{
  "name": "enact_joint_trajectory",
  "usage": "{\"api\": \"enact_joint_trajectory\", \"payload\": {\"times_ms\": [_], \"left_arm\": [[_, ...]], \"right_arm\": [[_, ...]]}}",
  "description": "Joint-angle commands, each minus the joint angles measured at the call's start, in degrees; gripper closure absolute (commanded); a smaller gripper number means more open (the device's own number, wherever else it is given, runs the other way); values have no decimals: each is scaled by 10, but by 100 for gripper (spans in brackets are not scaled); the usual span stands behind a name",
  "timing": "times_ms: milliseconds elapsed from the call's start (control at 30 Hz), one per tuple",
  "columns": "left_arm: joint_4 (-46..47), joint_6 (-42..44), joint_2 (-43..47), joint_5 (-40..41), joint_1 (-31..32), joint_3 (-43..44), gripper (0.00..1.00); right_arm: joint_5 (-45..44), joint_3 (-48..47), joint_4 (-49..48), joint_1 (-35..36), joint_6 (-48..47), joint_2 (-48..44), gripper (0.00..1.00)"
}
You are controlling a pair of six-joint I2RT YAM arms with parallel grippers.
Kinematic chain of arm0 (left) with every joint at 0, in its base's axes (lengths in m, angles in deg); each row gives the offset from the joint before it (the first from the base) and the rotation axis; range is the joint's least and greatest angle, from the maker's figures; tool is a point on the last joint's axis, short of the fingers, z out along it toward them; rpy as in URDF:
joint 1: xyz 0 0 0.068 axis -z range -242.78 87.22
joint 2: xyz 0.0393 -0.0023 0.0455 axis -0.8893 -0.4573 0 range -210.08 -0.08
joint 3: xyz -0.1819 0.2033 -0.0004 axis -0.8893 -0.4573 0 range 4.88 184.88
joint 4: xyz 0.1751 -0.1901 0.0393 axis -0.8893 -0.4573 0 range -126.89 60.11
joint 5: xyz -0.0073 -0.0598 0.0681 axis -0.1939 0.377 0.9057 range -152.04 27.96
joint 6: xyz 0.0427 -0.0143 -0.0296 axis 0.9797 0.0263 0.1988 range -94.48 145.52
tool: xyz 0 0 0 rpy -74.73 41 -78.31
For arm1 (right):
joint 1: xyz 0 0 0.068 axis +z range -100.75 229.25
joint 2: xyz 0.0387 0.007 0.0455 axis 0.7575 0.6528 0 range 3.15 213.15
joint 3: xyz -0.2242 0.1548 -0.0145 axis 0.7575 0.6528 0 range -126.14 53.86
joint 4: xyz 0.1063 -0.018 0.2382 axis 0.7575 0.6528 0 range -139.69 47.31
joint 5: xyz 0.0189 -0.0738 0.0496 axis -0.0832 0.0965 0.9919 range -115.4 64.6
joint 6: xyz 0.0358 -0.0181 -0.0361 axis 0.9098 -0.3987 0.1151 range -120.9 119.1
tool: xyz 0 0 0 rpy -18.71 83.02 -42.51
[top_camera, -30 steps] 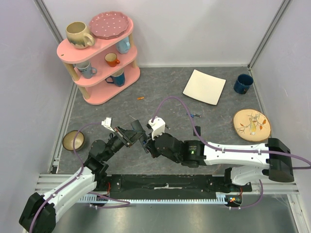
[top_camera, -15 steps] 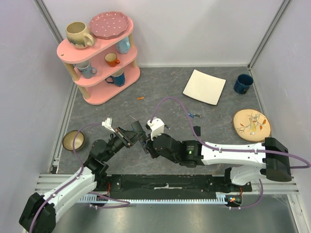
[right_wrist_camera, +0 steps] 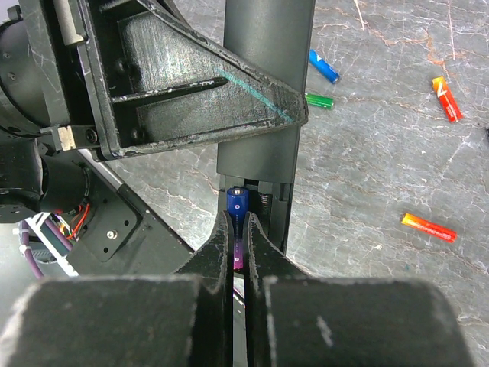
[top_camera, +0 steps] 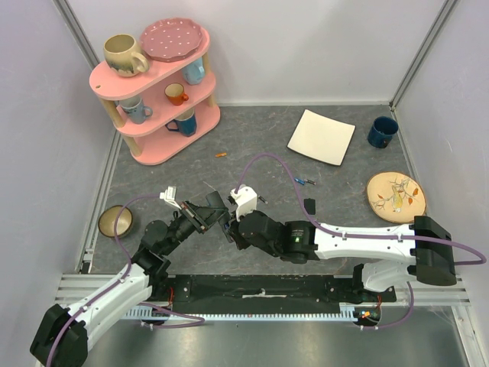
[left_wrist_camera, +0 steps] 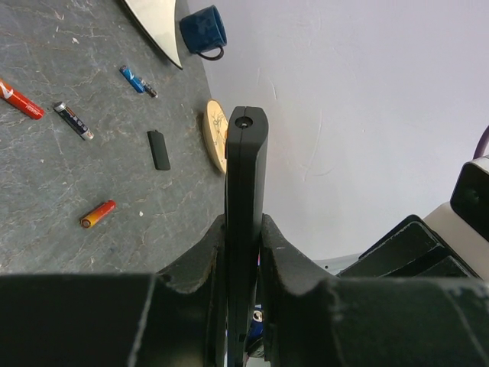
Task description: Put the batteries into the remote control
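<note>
Since a second ago the right arm (top_camera: 336, 238) has slid a little leftward. A small black cover piece (top_camera: 309, 205) that sat under its purple cable then now shows on the counter (top_camera: 252, 153). The left arm has not shifted.

Right jaws: shut with nothing between them, the tips of the two dark, scuffed fingers against a blue-and-purple battery (right_wrist_camera: 237, 200). The battery is a thin cylinder with a glossy wrapper and a metal cap showing at its tip. It stands in the open recess on the back of the remote control (right_wrist_camera: 267, 46), beside a spring coil.

Left jaws: clamped on the remote control edge-on, one matte black finger (left_wrist_camera: 286, 256) against each flat face. The remote is a slim black bar of smooth plastic with rounded corners and a small round hole in its end. It is held off the counter between the two arms, at the counter's near middle.

Loose on the counter, well apart from the remote:
- an orange battery (right_wrist_camera: 428, 227)
- a red battery (right_wrist_camera: 446, 99)
- a green battery (right_wrist_camera: 319, 100)
- a blue battery (right_wrist_camera: 324, 66)
- a dark battery (left_wrist_camera: 73, 121)

The counter is grey and stone-like, veined and scratched.

Farther out:
- a flat white square plate (top_camera: 322, 136)
- a glossy dark blue mug (top_camera: 382, 131)
- a round wooden plate (top_camera: 395, 196) with a painted motif
- a speckled bowl (top_camera: 115, 221)
- a pink three-tier shelf (top_camera: 157, 84) carrying mugs and a dotted plate
</note>
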Motion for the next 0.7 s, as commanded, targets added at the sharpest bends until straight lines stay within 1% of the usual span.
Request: {"api": "enact_joint_trajectory", "payload": {"times_ms": [0,67,167,500,667], "left_arm": [[99,-17,11,26,-1,-41,98],[98,-17,11,27,-1,-43,98],[96,-16,9,25,-1,-45,98],[95,-12,-3,19,-1,-46,98],[88,-7,-6,16,-1,-45,98]], "right_arm": [[18,-16,73,7,11,19,95],[10,-24,79,6,11,19,90],[-4,-33,85,7,12,19,86],[-26,-49,96,4,16,15,80],[-31,-56,100,3,18,14,75]]}}
